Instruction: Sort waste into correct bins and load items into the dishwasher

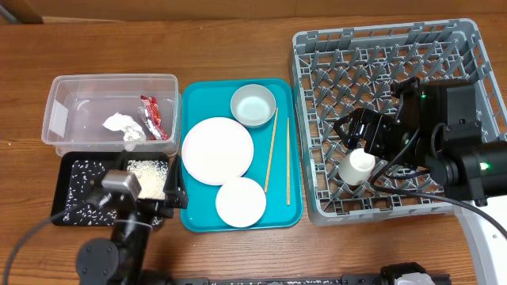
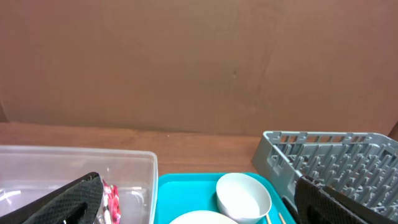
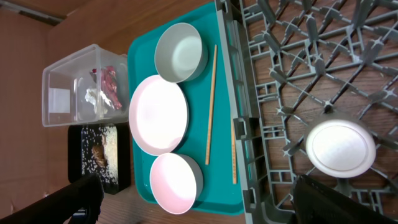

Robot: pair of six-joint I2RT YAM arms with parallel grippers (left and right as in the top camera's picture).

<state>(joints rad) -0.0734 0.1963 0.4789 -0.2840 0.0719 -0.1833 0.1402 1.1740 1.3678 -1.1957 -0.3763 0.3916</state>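
Across the bench [image 1: 238,39], chopsticks [image 1: 271,154] are laid front-to-rear, leftward of the spread right gripper [image 1: 364,149], the nearer one.

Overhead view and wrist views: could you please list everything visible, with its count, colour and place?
table: one, brown wood, under everything
tub: one, clear, far left
wrapper: one, red-and-white, in the tub
napkin: one, white, in the tub
black tray: one, black, near side of the tub
rice: scattered grains, white, in the black tray
teal tray: one, teal, centre
bowl: one, pale, teal tray's far end
large plate: one, white, teal tray's middle
bowl: one, white, teal tray's near end
chopsticks: two, wooden, teal tray's right side
dish rack: one, grey, right
cup: one, white, in the dish rack
left fingers: two, black, open
right fingers: two, black, open, above the cup
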